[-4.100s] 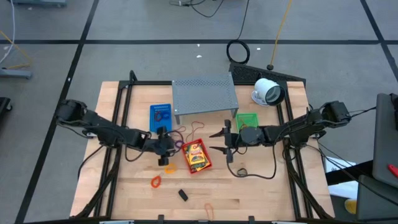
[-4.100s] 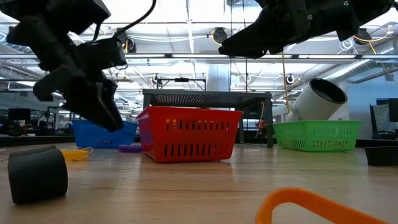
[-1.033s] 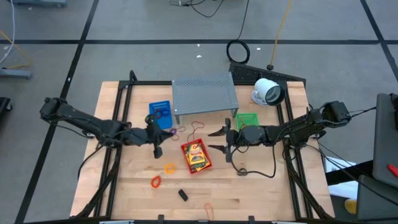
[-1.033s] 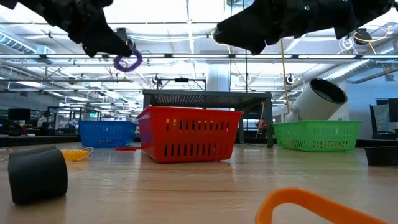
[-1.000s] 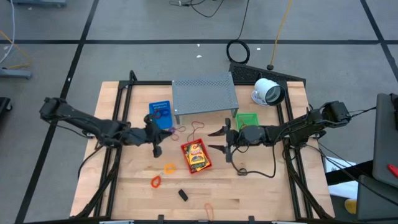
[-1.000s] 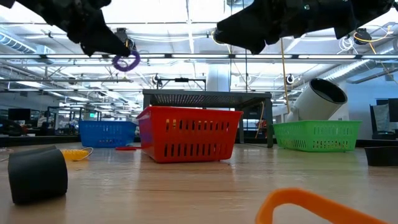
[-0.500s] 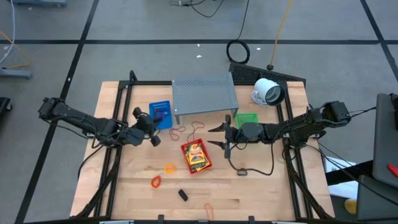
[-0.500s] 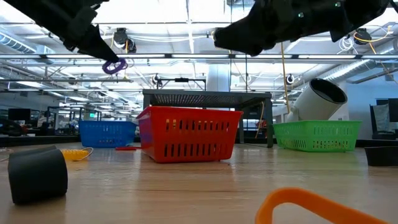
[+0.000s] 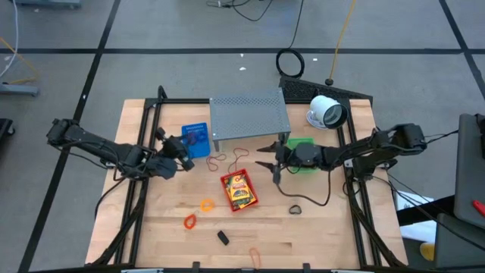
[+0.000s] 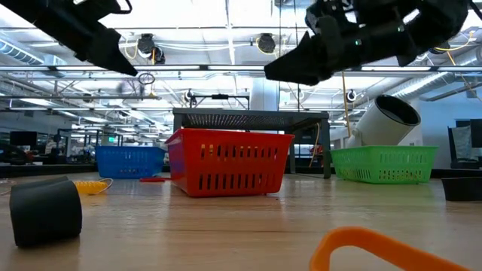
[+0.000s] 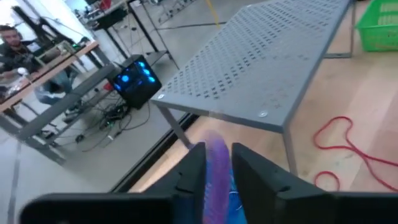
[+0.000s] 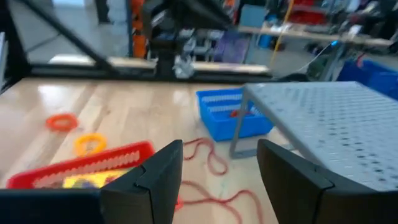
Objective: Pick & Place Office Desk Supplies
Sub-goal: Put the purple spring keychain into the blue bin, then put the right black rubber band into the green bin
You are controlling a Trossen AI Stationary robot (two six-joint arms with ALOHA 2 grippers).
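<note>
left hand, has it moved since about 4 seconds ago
Yes. In the high view the left hand has moved up and back from beside the red basket, and now sits next to the blue basket, nearer the grey shelf.

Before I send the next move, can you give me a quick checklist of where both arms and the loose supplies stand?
1. Left gripper at the blue basket: ok, at its edge.
2. Purple rubber band dropped in the basket: cannot tell, it is blurred at the gripper.
3. Right gripper open and empty: ok, hovering beside the green basket.
4. Table cleared of loose supplies: not ok. An orange loop, a red-orange loop and a black piece lie on the wood.
</note>
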